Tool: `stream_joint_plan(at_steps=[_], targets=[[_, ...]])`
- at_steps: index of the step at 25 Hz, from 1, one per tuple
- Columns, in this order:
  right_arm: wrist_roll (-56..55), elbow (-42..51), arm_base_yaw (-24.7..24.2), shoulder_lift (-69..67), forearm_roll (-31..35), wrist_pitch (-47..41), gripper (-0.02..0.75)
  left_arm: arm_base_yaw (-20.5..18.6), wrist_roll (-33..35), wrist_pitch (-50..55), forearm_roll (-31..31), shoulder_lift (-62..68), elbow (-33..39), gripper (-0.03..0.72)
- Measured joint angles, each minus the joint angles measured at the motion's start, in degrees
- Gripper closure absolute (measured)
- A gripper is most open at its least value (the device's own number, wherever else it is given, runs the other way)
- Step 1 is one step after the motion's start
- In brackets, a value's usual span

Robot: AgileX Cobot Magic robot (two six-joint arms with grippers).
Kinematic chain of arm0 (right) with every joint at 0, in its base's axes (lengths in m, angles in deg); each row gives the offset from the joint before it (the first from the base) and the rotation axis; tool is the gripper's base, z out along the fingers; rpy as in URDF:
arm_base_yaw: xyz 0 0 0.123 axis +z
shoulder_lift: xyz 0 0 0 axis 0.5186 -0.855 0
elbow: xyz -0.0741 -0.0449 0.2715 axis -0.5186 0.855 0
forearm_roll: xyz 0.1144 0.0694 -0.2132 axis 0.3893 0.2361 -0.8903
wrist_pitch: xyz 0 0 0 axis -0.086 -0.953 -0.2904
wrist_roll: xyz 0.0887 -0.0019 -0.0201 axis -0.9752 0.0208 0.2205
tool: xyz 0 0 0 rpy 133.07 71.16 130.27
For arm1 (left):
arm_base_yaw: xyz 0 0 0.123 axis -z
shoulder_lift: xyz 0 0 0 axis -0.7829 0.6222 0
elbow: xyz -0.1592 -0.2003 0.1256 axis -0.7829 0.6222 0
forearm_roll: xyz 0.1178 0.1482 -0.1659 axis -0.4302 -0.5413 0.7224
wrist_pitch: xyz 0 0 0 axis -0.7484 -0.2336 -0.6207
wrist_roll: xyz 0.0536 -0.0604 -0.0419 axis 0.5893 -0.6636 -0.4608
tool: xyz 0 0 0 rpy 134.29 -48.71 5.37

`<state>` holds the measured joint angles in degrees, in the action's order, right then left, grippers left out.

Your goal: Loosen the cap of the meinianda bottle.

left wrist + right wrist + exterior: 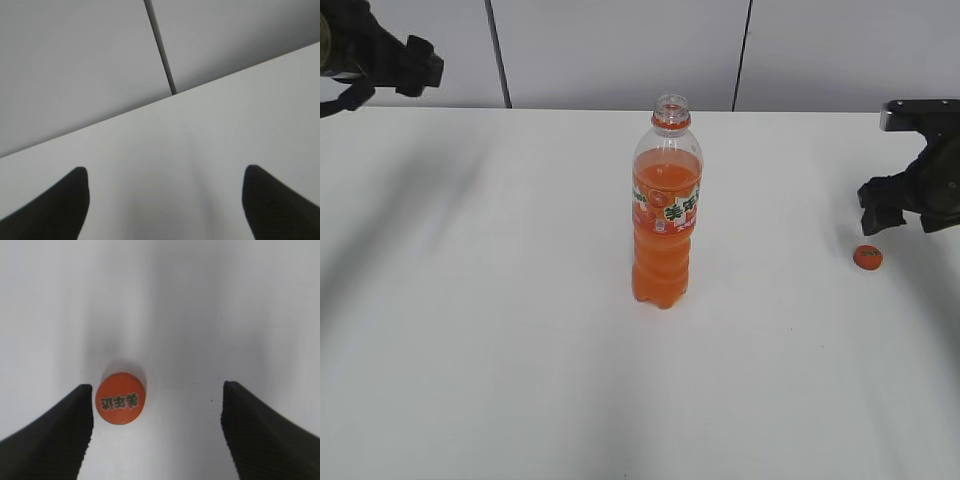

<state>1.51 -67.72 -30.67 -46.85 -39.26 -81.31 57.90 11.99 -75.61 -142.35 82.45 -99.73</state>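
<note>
One broad white table [470, 350] fills the scene, backed by a pale grey panelled wall [620, 50] split by two dark vertical seams. On the table there are one bottle and one cap, with two arms above it. At far left the black left gripper [165, 200] hangs raised near the table's back edge, its jaws spread wide and holding nothing, facing the wall seam. In the middle stands the meinianda bottle [665, 225], a tall clear plastic soda bottle of orange liquid with a green-white-orange label and an orange neck ring, upright, its mouth uncapped. Well to its right the cap [867, 257], a small round orange plastic screw cap with print on top, lies flat on the table. The black right gripper [157, 432] hovers over it, jaws wide apart and empty; in the right wrist view the cap [120, 398] lies just beside the left-hand finger [55, 435], and whether they touch cannot be told.
</note>
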Motion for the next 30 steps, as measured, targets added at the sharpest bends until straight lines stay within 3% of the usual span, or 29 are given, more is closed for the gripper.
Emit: stream_joint_plan(at_steps=[6, 11, 14, 16, 18, 22, 26, 30], targets=[[0.0, -7.0, 0.0, 0.0, -0.4, -6.0, 0.143, 0.0, 0.0, 0.6, 2.8, -1.7, 0.0, 0.165], [0.0, -14.7, 0.0, 0.0, -0.4, -12.2, 0.143, 0.0, 2.6, 9.7, 5.0, -1.8, 0.0, 0.178], [0.0, -19.3, 0.0, 0.0, -1.4, -15.1, 0.143, -1.5, 4.5, 14.3, 15.0, -1.8, 0.0, 0.179], [0.0, -22.3, 0.0, 0.0, -2.0, -16.7, 0.143, -3.2, 12.0, 15.1, 28.3, -1.8, 0.0, 0.179], [0.0, -25.4, 0.0, 0.0, -2.2, -18.5, 0.143, -4.6, 25.0, 15.9, 41.1, -1.8, 0.0, 0.179], [0.1, -31.0, 0.0, 0.0, -2.5, -21.7, 0.143, -4.7, 50.0, 22.7, 59.9, -1.8, -1.0, 0.179], [0.1, -36.0, 0.0, 0.0, -3.4, -26.7, 0.143, -5.1, 65.4, 34.5, 70.3, -1.8, -5.6, 0.179], [0.1, -40.7, 0.0, 0.0, -3.6, -33.5, 0.143, -5.6, 68.9, 44.2, 73.3, -1.8, -12.8, 0.179]])
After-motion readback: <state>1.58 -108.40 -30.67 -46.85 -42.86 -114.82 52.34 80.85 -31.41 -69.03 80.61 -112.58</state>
